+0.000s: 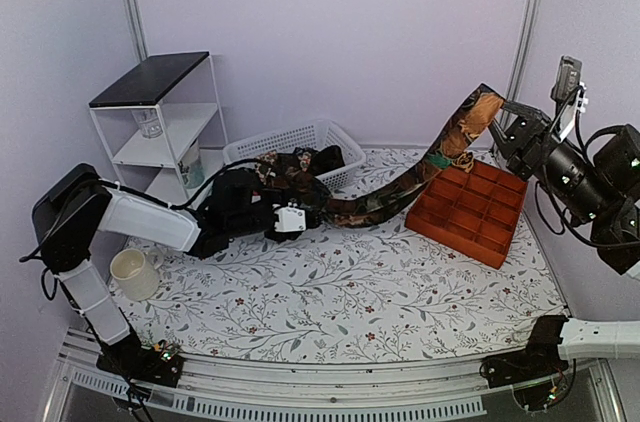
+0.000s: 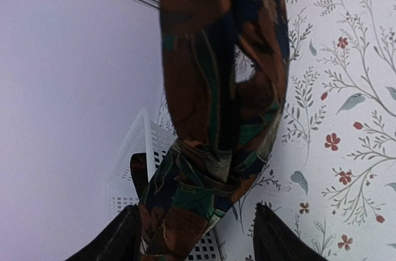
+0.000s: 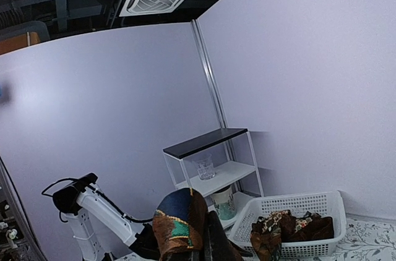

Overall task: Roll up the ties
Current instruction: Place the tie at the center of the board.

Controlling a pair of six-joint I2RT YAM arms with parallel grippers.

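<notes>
Brown-green tie [image 1: 400,192] spans between my claws | right claw [image 1: 497,114] pinching its raised end | left claw [image 2: 197,230] spread beside basket [image 1: 300,137], tie hanging between fingers [image 2: 117,239]

Tie [image 1: 395,197]: printed cloth w/ soft sheen. Basket [image 1: 300,132]: white perforated plastic, smooth. Divided tray [image 1: 470,212]: matt rust-brown, looks plastic. Surface [image 1: 330,292]: matt floral cloth cover. Shelf [image 1: 160,79]: white frame, matt black top.
</notes>
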